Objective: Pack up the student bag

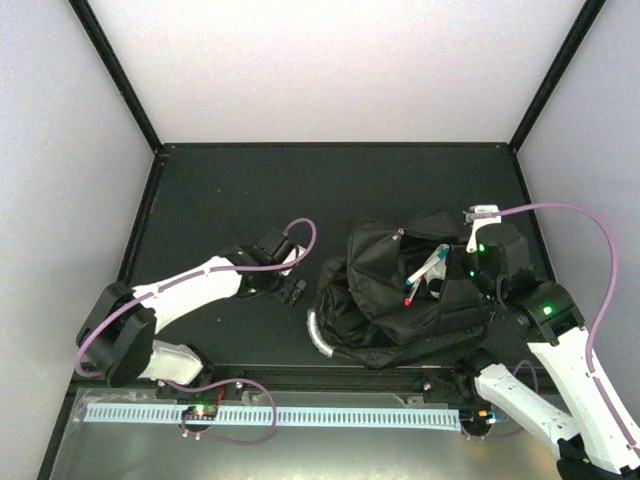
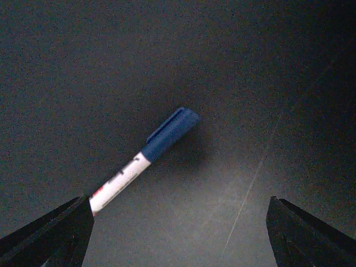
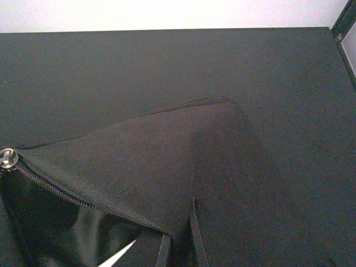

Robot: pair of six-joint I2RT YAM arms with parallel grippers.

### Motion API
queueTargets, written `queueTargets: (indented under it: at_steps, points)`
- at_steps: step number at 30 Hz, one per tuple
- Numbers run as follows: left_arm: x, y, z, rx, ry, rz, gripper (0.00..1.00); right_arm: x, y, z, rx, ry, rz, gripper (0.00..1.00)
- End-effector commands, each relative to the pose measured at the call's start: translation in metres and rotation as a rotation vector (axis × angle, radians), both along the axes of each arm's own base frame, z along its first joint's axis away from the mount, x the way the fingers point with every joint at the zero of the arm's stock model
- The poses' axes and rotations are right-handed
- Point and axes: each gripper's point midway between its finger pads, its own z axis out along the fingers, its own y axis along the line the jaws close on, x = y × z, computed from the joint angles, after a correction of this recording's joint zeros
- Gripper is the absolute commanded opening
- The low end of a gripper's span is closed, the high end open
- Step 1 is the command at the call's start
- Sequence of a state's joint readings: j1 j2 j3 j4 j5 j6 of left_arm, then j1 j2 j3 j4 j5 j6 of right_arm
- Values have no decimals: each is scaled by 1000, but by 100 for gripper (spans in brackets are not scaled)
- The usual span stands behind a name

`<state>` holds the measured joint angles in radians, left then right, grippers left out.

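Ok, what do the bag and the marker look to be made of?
Bag: black woven fabric with a matte finish, probably nylon or polyester. The fine weave shows, and the inside looks shinier. Marker: seems to be smooth plastic, with a white printed barrel and a slightly glossy blue cap.

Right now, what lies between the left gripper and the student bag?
Bare table only, per the top view; the marker lies at the left gripper itself.

Print on marker (image 2: 119,181) unreadable
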<state>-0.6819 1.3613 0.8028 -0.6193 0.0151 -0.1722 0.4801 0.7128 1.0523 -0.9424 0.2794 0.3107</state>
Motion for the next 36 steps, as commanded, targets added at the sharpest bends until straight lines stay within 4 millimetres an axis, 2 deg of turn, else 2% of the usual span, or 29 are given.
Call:
queueTargets:
  at_steps: [1,12,23,28,33,36]
  points:
    - [20,-13,4,-33,-71,-26,89,11,-1,80,123,-269,-31,6]
    - [32,-24,-19,-25,-20,-11,84,10,-1,87,115,-274,-27,6]
    - [21,-22,-42,-24,100,-8,72,7,-4,86,115,-276,-35,6]
    - [13,-23,-48,-33,140,-3,62,7,-6,88,110,-280,-41,6]
    - [6,-17,-55,-21,165,17,52,6,-6,88,114,-280,-41,6]
    - [7,-12,-59,7,165,45,50,6,-6,88,115,-281,-42,6]
